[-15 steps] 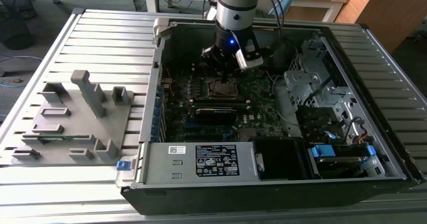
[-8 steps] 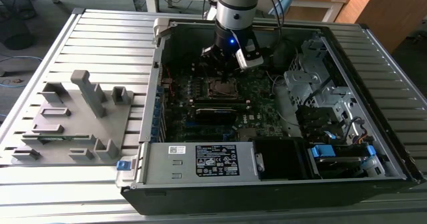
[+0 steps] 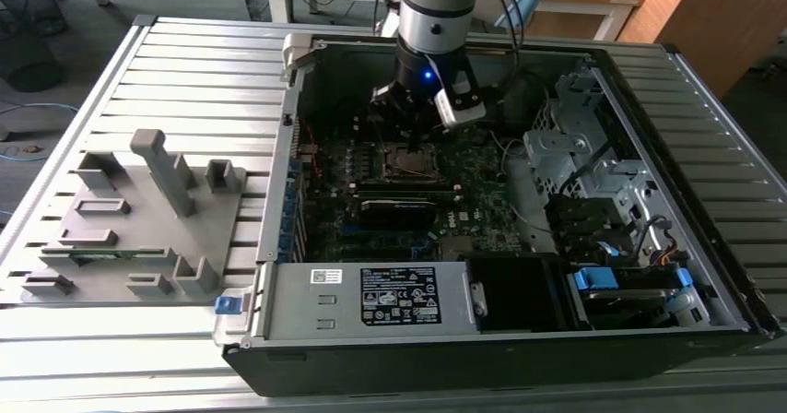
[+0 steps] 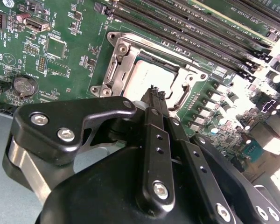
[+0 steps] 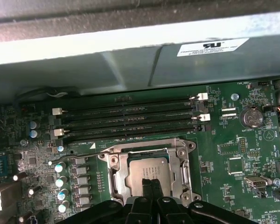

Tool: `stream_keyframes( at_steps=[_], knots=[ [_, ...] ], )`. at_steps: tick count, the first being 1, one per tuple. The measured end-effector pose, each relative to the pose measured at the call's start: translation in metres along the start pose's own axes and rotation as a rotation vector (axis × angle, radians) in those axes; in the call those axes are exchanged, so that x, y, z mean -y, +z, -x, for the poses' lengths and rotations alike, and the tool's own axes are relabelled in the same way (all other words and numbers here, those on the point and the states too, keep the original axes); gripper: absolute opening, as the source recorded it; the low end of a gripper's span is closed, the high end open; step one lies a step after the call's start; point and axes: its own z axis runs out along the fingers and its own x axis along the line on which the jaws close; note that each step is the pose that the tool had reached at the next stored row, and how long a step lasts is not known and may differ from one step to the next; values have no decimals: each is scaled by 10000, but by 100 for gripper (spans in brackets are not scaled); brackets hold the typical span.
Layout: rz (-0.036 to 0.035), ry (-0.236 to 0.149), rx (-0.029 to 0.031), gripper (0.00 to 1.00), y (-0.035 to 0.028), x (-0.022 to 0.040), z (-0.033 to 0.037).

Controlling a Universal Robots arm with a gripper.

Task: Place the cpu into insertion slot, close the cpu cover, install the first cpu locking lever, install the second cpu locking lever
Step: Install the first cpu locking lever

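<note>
The cpu (image 5: 147, 167) (image 4: 142, 74) lies flat in the insertion slot (image 3: 412, 161) on the green motherboard. Its grey top shows through the window of the cpu cover (image 5: 120, 179) (image 4: 115, 74), whose silvery frame lies down over it. My gripper (image 5: 148, 182) (image 4: 153, 89) hangs just above the chip's edge in both wrist views, its two black fingers pressed together with nothing between them. In the exterior view the gripper (image 3: 412, 132) hovers over the socket inside the open computer case. A thin metal lever (image 5: 81, 146) runs along one side of the socket.
Long black memory slots (image 5: 130, 119) lie beside the socket, with the case wall (image 5: 130, 60) beyond them. A round battery (image 5: 252, 117) sits on the board. A drive cage (image 3: 578, 155) is at the exterior view's right, a power supply (image 3: 369, 298) in front, a grey fixture (image 3: 123, 219) at its left.
</note>
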Motion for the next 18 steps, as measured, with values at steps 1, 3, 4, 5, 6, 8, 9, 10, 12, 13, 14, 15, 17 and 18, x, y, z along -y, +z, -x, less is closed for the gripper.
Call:
stream_keyframes(
  at_steps=[1, 3, 4, 5, 6, 8, 9, 10, 12, 13, 14, 15, 17, 18],
  knots=[
    [1, 0, 1, 11, -2, 0, 0],
    [1, 0, 1, 11, -4, 0, 0],
    [1, 0, 1, 11, -4, 0, 0],
    [1, 0, 1, 11, -5, 0, 0],
    [0, 0, 0, 11, -6, 0, 0],
    [-2, 0, -1, 11, -13, 0, 0],
    [1, 0, 1, 11, -15, 0, 0],
    [1, 0, 1, 11, -24, -1, 0],
    [2, 1, 1, 11, -28, -6, 0],
    [0, 0, 1, 11, -30, -5, 0],
    [0, 0, 0, 11, -32, -5, 0],
    [0, 0, 0, 11, -35, -5, 0],
    [1, 0, 0, 11, -40, -5, 0],
    [3, 0, 2, 11, -40, -6, 0]
  ],
)
